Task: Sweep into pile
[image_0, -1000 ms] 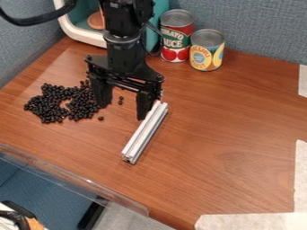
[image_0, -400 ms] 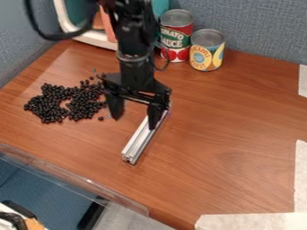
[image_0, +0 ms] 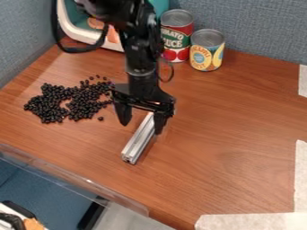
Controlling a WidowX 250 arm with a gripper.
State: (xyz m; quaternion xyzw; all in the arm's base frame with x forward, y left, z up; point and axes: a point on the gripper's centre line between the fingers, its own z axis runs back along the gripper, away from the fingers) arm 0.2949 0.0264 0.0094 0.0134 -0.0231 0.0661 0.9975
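Beans (image_0: 48, 107), small and black, are gathered loosely at the left of the wood-grain tabletop (image_0: 234, 134); the sweep is judged partly done, with a central gap to be closed and a stray bean (image_0: 100, 118) to be drawn in. The black gripper (image_0: 141, 128) is spread wide at the upper end of the aluminium extrusion (image_0: 138, 143). Printed labels are carried by a red-labelled can (image_0: 176, 38) and a yellow-labelled can (image_0: 207, 51) behind.

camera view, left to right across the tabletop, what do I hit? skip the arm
black beans → metal bar → red can → yellow can → upper white patch at the right edge
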